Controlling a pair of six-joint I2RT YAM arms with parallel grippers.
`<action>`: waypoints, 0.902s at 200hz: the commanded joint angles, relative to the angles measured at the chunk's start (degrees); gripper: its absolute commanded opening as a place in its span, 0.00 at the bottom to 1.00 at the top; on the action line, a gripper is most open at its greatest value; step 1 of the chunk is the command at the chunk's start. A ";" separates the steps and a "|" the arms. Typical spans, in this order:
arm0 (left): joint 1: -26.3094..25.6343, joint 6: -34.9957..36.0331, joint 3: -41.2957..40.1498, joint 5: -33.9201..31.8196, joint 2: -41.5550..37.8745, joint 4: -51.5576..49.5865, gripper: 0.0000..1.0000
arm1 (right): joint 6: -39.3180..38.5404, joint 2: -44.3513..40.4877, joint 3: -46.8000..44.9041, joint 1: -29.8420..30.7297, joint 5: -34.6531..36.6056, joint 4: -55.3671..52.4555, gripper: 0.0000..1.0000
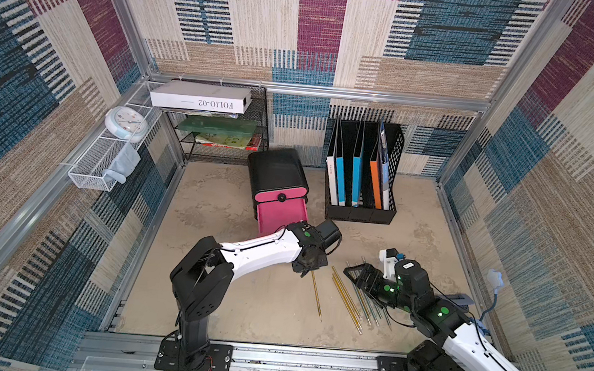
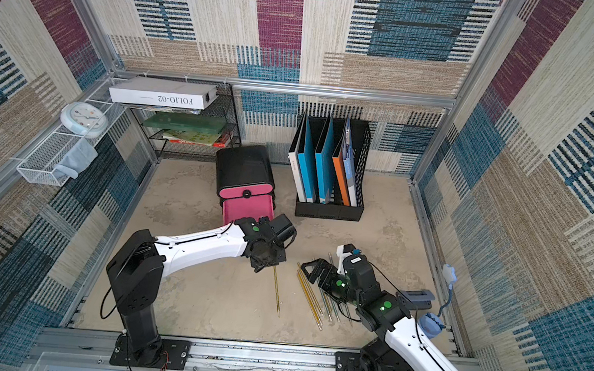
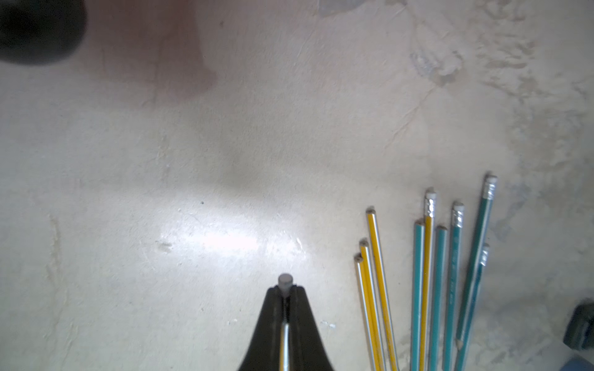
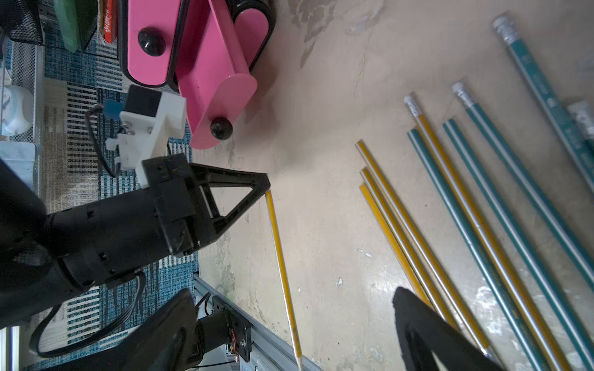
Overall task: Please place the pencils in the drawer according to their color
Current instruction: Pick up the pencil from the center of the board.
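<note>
Left claw [image 1: 307, 271] is noted closed on the eraser end of a single yellow pencil [image 1: 316, 296] near frame centre in both top views, its tip pointed toward the lower edge; whether that tip rests on the surface [image 1: 238, 300] cannot be told. Right claw [image 1: 357, 275] is seen spread open, low over the other pencils [image 1: 349, 301], yellow and teal, laid side by side on the surface right of centre. The black chest [image 1: 276, 171] is set above centre, its middle pink drawer [image 1: 280, 220] pulled out, the top one shut.
</note>
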 commanded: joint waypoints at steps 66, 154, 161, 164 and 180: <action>0.59 18.45 2.78 -4.60 -10.08 -3.50 0.00 | 2.52 2.28 -0.61 0.03 -4.77 12.53 0.99; 10.36 42.13 11.37 -5.78 -12.29 -2.15 0.00 | 3.56 9.97 1.07 0.06 -10.35 23.53 0.99; 11.27 44.26 12.20 -5.58 -12.00 -1.70 0.00 | 3.80 10.71 1.20 0.13 -10.51 24.45 0.99; 11.62 45.12 12.51 -5.56 -11.90 -1.42 0.00 | 3.95 10.91 1.21 0.14 -10.55 24.88 0.99; 13.37 49.91 13.98 -5.76 -11.35 0.07 0.00 | 4.66 11.70 1.14 0.10 -9.60 26.09 0.99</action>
